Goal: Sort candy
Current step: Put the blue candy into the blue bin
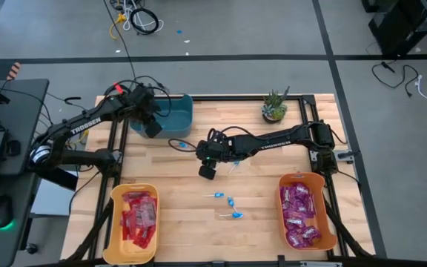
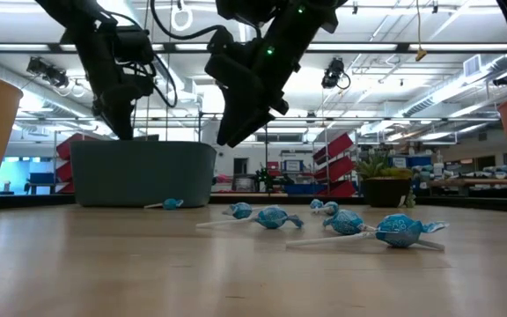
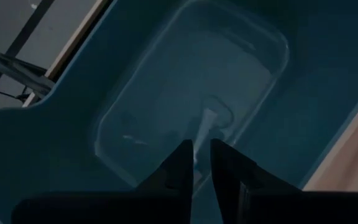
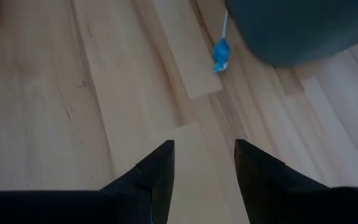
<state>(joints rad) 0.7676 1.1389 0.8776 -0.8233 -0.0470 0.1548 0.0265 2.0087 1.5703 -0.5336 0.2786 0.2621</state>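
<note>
1. High view: the left gripper [image 1: 152,124] is seen over the teal bin [image 1: 178,117], whose inside is largely covered by the arm. The right gripper [image 1: 207,169] is held above bare table [image 1: 258,215], nothing between its fingers. Five blue lollipops [image 1: 230,202] lie near the table's middle, another just beside the teal bin. Red packets [image 1: 138,216] fill the yellow bin [image 1: 117,222]; purple packets [image 1: 300,215] fill the orange bin [image 1: 328,222].
2. Low view: the lollipops are seen on the wood, but the bin contents are hidden (only walls are shown).
3. Left wrist view: a narrow gap is shown between the fingers; a white stick [image 3: 202,129] is seen there, though whether it is touched cannot be told.
4. Right wrist view: the fingers are partly open and empty, the lone lollipop ahead.
</note>
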